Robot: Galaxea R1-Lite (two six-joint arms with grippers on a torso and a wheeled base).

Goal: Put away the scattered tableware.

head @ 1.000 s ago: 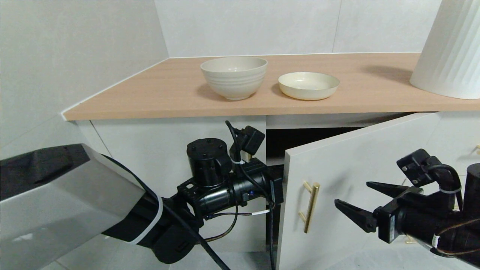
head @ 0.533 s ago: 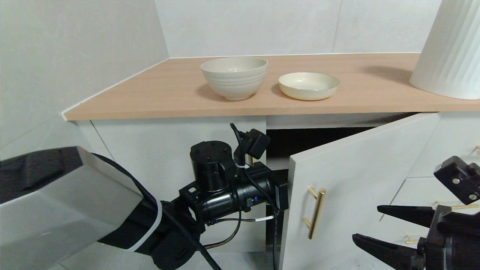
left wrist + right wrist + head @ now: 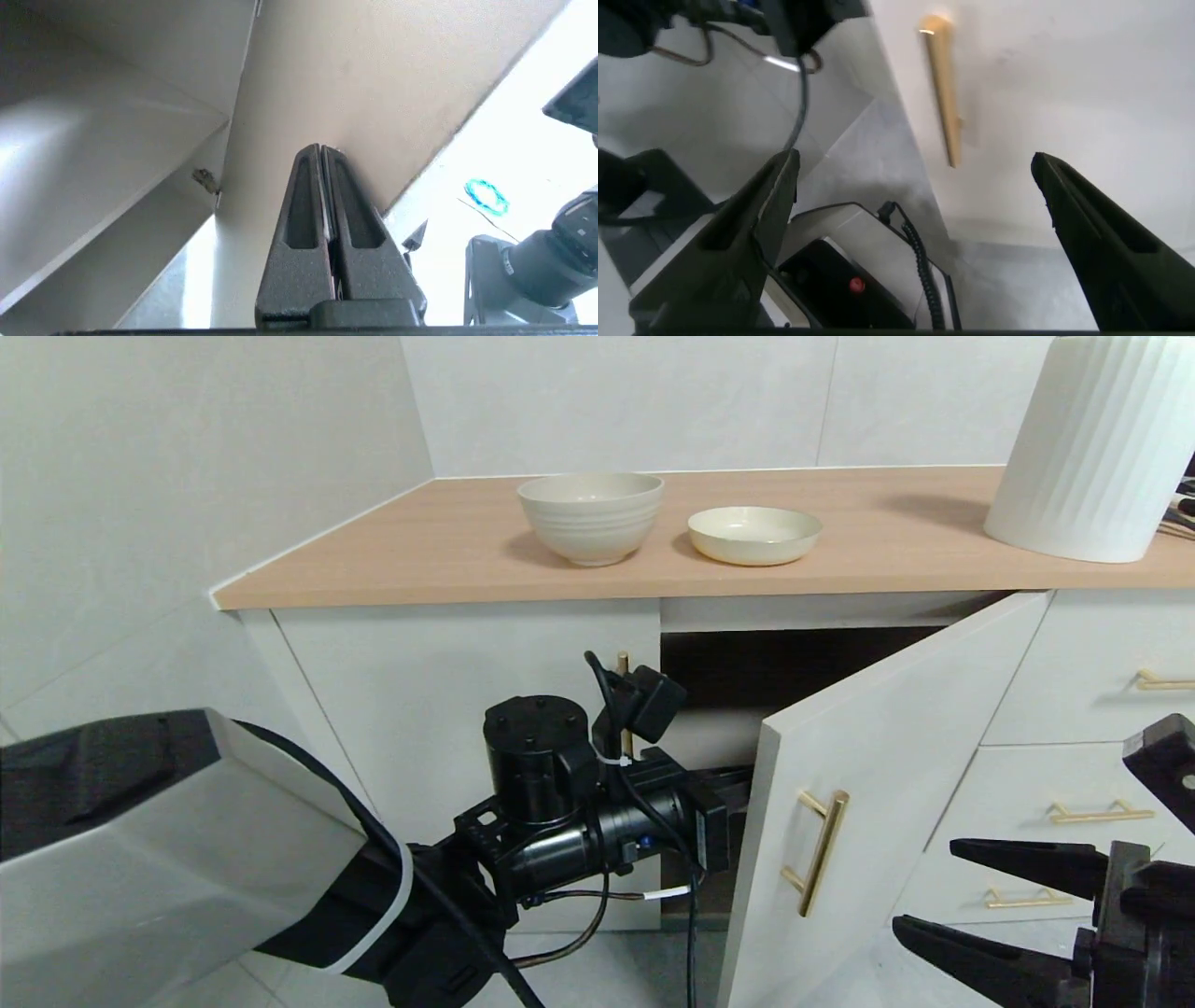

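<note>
On the wooden countertop (image 3: 439, 565) sit the two pieces of tableware: a deep ribbed bowl (image 3: 591, 516) and, just beside it toward the robot's right, a shallow cream dish (image 3: 754, 534). They stand apart and both are upright. Farther right on the same top stands a tall white ribbed container (image 3: 1088, 448). Below, the cabinet door (image 3: 887, 756) hangs partly open (its brass handle (image 3: 820, 852) faces outward), showing the dark cupboard interior (image 3: 794, 663). The left gripper (image 3: 320, 163) sits behind the door's free edge with its fingers pressed flat together, tips close against the inner face; contact cannot be told. The right gripper (image 3: 924, 885) is low before the door's outer face, near the handle, its fingers spread wide with nothing between them. Drawers (image 3: 1074, 775) with brass pulls lie right of the door.
</note>
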